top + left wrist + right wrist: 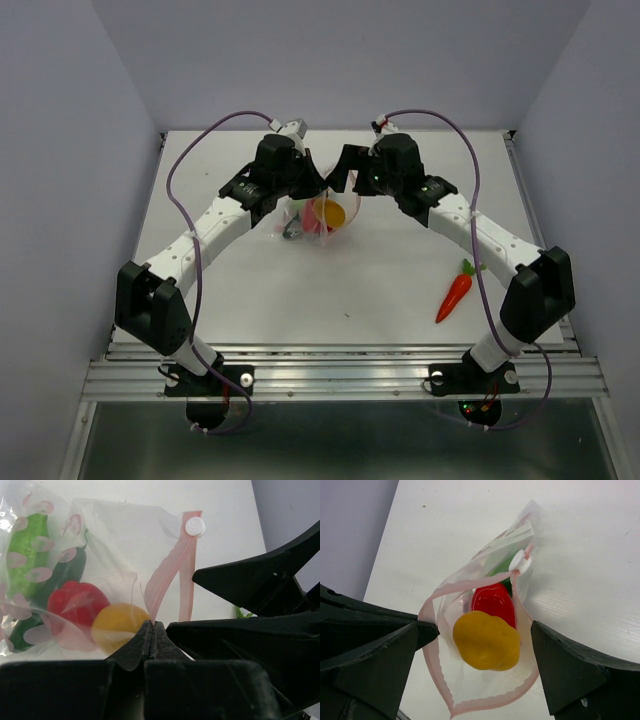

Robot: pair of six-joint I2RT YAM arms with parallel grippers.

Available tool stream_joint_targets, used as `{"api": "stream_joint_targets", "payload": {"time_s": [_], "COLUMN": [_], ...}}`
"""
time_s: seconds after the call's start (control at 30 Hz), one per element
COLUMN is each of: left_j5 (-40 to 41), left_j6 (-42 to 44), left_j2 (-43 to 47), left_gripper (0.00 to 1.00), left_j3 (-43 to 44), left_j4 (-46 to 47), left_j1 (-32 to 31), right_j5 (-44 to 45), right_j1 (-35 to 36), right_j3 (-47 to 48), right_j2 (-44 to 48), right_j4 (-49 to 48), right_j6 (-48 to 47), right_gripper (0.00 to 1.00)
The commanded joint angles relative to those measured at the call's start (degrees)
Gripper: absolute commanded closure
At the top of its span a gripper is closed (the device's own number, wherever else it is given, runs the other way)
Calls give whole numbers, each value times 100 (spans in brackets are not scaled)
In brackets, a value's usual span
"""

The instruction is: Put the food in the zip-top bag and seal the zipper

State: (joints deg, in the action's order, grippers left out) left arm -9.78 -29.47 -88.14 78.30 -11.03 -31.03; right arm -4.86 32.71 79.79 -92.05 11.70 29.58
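The clear zip-top bag with pink marks lies at the middle back of the table, mouth open. My left gripper is shut on its pink zipper strip and holds the mouth edge up. Inside the bag are the yellow-orange piece, the red bell pepper, the dark green cucumber and the light green pod. My right gripper is open just above the open mouth, its jaws on either side of the yellow piece without touching it. The orange carrot lies on the table at right.
A white zipper slider sits at the far end of the pink strip. Both grippers meet over the bag. The table's raised edges run along the left and right sides, with grey walls around.
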Motion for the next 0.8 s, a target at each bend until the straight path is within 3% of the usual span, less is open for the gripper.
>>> {"api": "stream_joint_targets", "payload": {"time_s": [0.0, 0.27, 0.33, 0.43, 0.47, 0.53, 0.63, 0.77], "left_j5": [-112, -6, -6, -32, -59, -85, -103, -138], "left_j6": [-6, 29, 38, 47, 56, 73, 100, 152], "left_j2": [60, 86, 60, 69, 77, 156, 227, 236], "left_gripper": [100, 100, 100, 100, 100, 100, 100, 100], "left_j3": [141, 159, 168, 159, 142, 98, -17, -34], "left_j4": [145, 127, 110, 153, 180, 259, 303, 303], "left_j1": [-26, -18, -18, -26, -18, -18, -26, -18], "right_j5": [425, 337, 677, 2079, 2086, 2683, 2018, 1875], "right_j1": [87, 87, 87, 87, 87, -263, -1633, -2680], "right_j3": [388, 257, 90, -505, -665, -1148, -1867, -2589], "right_j2": [-41, 424, 800, 1528, 1706, 1997, 2331, 2613], "right_j4": [165, 471, 657, 1375, 1596, 2079, 2906, 3276], "right_j6": [-58, -84, -111, 46, 135, 459, 689, 716], "right_gripper": [0, 0, 0, 0, 0, 0, 0, 0]}}
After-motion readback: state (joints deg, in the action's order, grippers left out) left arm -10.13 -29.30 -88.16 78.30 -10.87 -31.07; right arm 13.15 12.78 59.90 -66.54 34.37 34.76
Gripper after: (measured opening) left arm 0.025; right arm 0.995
